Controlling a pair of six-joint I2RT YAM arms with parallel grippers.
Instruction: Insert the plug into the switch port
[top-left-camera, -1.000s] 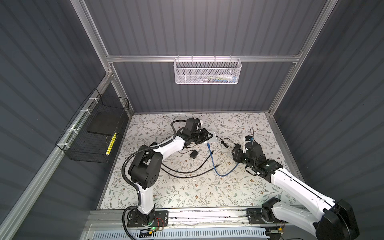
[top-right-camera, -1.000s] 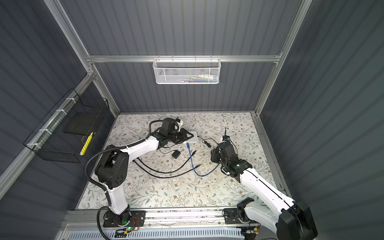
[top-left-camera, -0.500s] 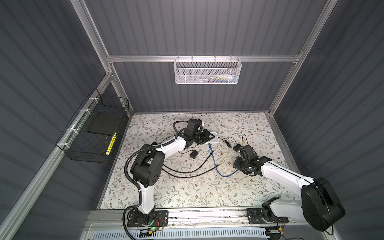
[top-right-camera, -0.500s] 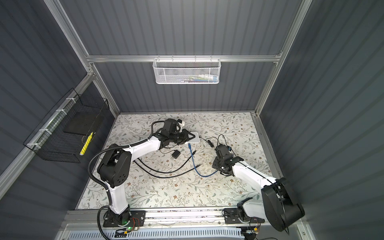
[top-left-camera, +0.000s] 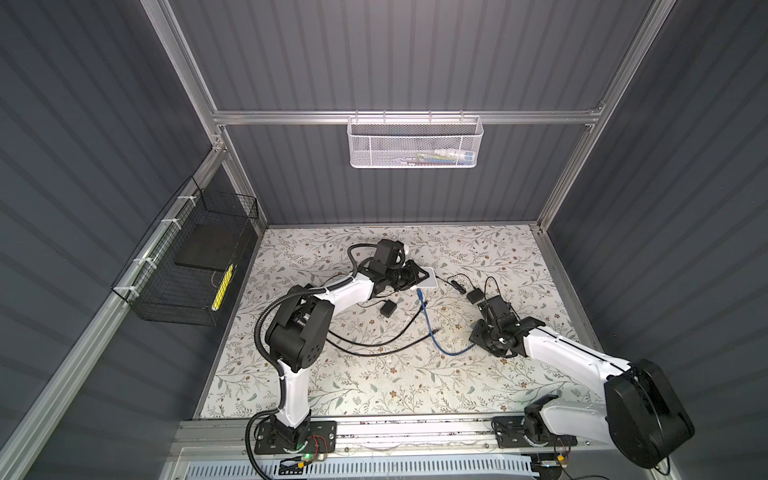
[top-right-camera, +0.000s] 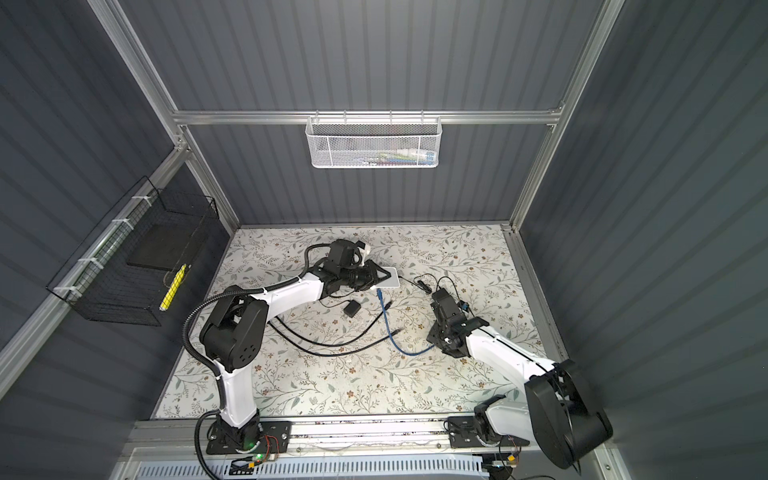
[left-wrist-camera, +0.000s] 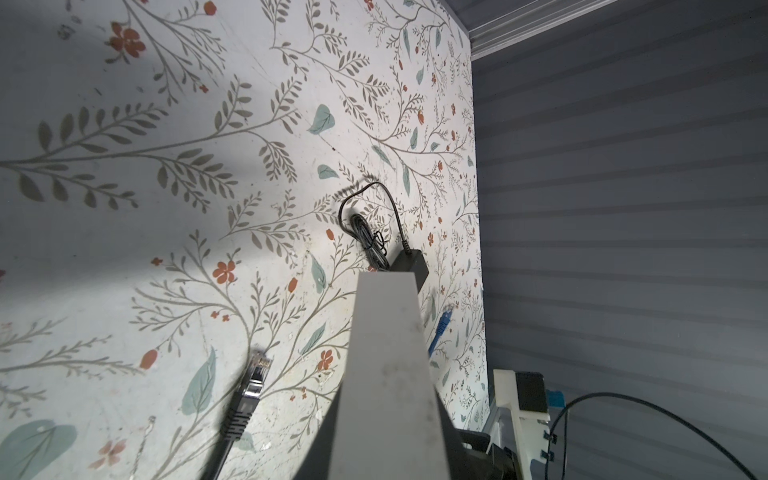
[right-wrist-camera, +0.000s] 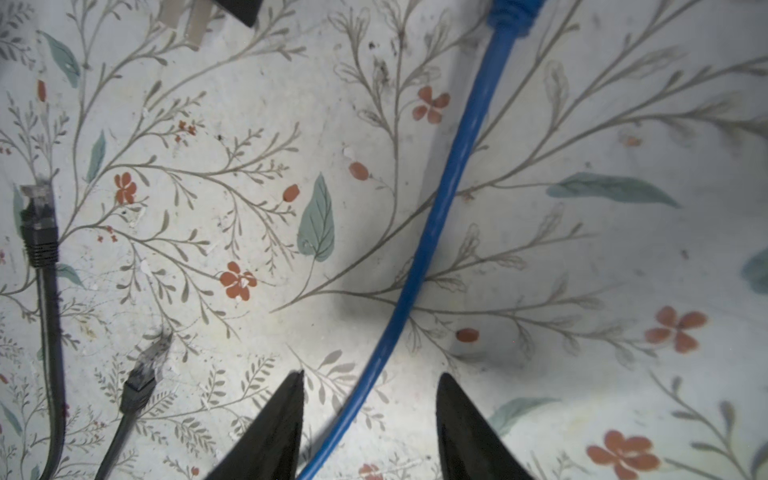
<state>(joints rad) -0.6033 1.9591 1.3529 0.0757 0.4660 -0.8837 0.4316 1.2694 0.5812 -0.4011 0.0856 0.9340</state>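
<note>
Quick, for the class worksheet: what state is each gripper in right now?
Left gripper: closed, holding the white switch.
Right gripper: open, astride the blue cable.

Robot lab cell, aluminium frame (top-left-camera: 405, 117), grey panel walls (top-left-camera: 374, 62)

Glossy blue cable (right-wrist-camera: 436, 216), matt floral tabletop (right-wrist-camera: 602, 257)

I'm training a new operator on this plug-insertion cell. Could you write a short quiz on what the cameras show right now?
1. True or false: the right gripper is clamped shut on the blue round network cable.
2. What does the left gripper hold? A) a red screwdriver B) the white flat switch box C) nothing
3. Fill in: the two black cables' clear plugs lie loose on the ___-patterned tabletop.
Key: 1 false, its jaws stand open astride the cable; 2 B; 3 floral.
</note>
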